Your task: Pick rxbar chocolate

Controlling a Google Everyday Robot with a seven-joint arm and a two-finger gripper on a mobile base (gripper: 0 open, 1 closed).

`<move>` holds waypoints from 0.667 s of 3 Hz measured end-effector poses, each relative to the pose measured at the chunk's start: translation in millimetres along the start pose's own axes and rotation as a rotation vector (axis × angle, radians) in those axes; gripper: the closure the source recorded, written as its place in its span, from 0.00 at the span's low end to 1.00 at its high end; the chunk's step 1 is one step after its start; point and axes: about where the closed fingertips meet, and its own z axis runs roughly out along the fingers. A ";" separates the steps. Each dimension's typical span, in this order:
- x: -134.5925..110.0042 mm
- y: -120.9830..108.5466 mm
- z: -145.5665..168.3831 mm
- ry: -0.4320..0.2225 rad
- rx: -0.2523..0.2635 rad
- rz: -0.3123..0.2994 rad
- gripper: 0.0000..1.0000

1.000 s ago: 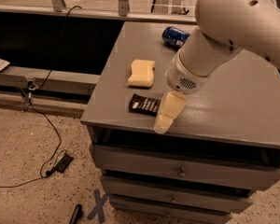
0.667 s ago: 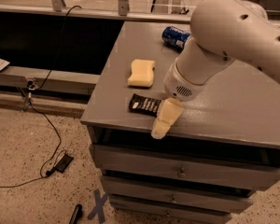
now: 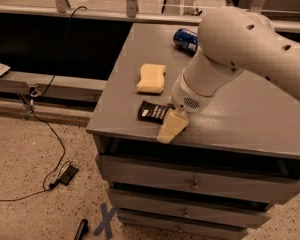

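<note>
The rxbar chocolate (image 3: 152,111) is a flat black wrapped bar with white lettering, lying near the front left edge of the grey cabinet top (image 3: 250,119). Its right end is hidden behind my gripper. My gripper (image 3: 171,127) hangs from the big white arm (image 3: 225,59) and reaches down to the bar's right end, its pale yellow finger (image 3: 172,126) over the cabinet's front edge.
A pale yellow sponge (image 3: 151,78) lies just behind the bar. A blue soda can (image 3: 185,39) lies on its side at the back. Drawers (image 3: 190,184) are below. Cables (image 3: 50,134) and a small black box (image 3: 67,174) lie on the speckled floor.
The arm has swung left and lower, and the gripper has shifted slightly left along the front edge toward the bar. The bar, sponge and can have not moved.
</note>
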 end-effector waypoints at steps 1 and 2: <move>-1.2 0.3 -1.9 0.000 -0.005 0.001 0.64; -3.2 0.3 -6.7 0.000 -0.005 0.001 0.88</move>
